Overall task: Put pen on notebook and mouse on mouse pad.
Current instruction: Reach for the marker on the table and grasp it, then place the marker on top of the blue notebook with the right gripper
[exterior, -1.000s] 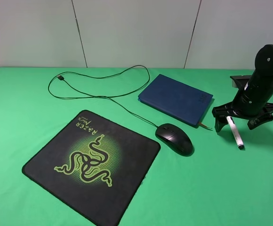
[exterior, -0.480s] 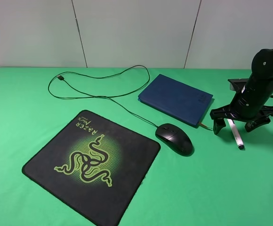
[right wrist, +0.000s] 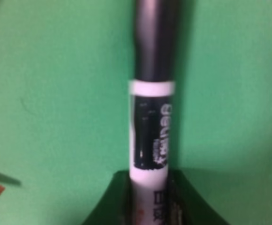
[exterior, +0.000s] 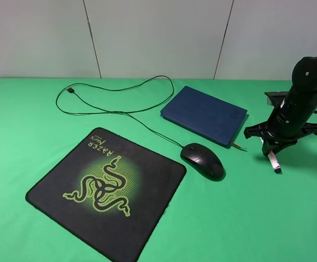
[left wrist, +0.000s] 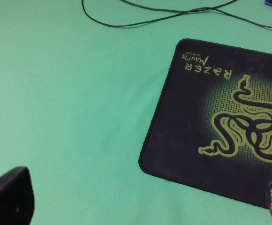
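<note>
The white pen (exterior: 274,162) with black ends lies on the green table right of the notebook (exterior: 205,114). My right gripper (exterior: 271,147) is down over it, shut on its barrel. Up close, the pen (right wrist: 151,131) runs between the two dark fingers (right wrist: 109,201). The glossy black mouse (exterior: 203,160) rests on the table between the notebook and the black Razer mouse pad (exterior: 106,188). My left gripper (left wrist: 143,204) hangs open above the table beside the mouse pad (left wrist: 230,117) and holds nothing. It does not show in the high view.
The mouse's thin black cable (exterior: 115,93) loops across the back of the table from the mouse to a plug at the far left. A ribbon bookmark (exterior: 237,145) sticks out of the notebook's near corner. A pale wall stands behind the table.
My right gripper has sunk onto the pen and its spread fingers have come together on the barrel. The pen, mouse and notebook stay where they were.
</note>
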`<state>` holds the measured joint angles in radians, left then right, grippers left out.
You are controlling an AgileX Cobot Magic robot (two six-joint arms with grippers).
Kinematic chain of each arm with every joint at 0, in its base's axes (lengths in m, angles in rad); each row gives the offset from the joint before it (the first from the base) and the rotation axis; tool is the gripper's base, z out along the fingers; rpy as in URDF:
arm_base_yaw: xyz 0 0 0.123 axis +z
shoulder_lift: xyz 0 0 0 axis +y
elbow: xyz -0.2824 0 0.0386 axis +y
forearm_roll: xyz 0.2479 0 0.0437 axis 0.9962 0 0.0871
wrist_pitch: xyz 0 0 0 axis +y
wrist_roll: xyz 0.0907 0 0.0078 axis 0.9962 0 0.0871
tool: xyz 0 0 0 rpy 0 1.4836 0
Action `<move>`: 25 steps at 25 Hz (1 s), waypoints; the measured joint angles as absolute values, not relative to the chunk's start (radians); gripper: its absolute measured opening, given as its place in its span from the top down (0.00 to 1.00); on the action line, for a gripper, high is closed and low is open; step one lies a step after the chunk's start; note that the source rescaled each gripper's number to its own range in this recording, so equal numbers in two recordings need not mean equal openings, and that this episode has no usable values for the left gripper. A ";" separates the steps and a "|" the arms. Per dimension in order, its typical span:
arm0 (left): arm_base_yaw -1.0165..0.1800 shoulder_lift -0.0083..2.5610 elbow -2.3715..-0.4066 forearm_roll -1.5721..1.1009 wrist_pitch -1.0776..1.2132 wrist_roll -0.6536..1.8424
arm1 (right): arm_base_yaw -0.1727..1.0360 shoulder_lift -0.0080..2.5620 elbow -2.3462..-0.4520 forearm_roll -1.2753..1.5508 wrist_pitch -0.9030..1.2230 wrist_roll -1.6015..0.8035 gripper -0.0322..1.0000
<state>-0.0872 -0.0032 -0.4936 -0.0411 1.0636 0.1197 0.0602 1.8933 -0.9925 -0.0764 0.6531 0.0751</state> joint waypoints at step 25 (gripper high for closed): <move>-0.087 -0.003 -0.494 -0.041 1.064 0.120 | 0.060 1.738 -1.065 0.000 0.903 0.028 0.96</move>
<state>-0.0872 -0.0032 -0.4936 -0.0411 1.0636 0.1197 0.0602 1.7381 -1.0650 0.0000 0.9026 0.0278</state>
